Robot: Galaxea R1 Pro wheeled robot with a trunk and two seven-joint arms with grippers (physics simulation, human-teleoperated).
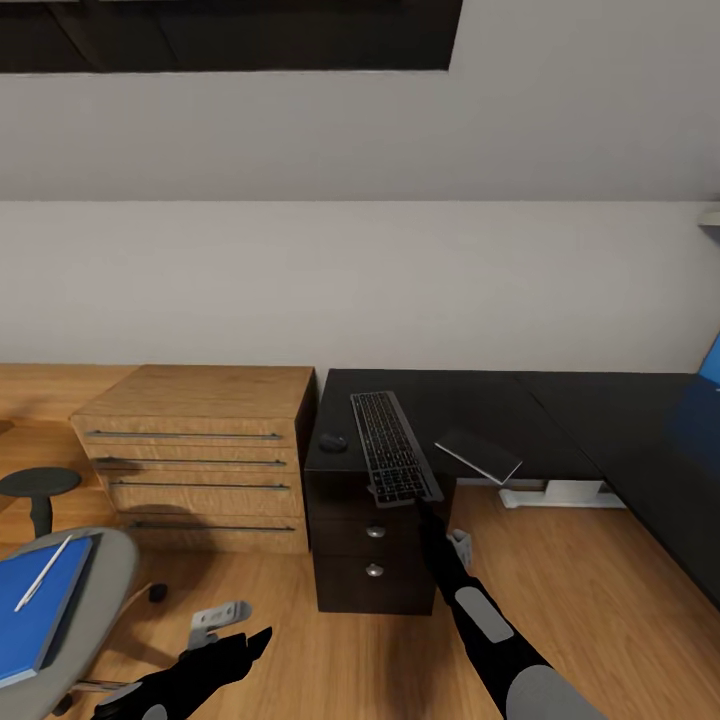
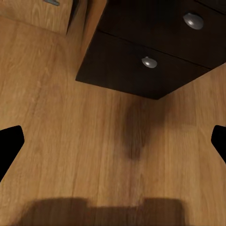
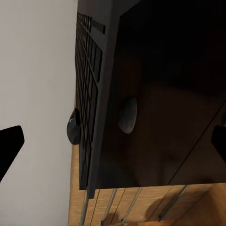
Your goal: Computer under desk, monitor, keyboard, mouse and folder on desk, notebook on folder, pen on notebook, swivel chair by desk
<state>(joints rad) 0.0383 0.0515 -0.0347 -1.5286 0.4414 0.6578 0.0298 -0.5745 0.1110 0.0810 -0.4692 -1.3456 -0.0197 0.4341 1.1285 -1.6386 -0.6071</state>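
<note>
Left gripper (image 1: 235,640) hangs low over the floor, jaws spread, nothing in them. Right gripper (image 1: 415,497) sits right at the near end of the keyboard (image 1: 392,446) — fingers wide apart, not clamped. The keyboard's long axis runs straight away from it across the desk (image 1: 560,415), mouse (image 1: 333,442) just beside it.

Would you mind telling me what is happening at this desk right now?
The right gripper is at the near end of the keyboard, which lies on the desk with that end overhanging the edge; its jaws look open. The mouse sits beside it. The folder with the pen waits on the swivel chair. The left gripper hangs open, low over the floor.
</note>
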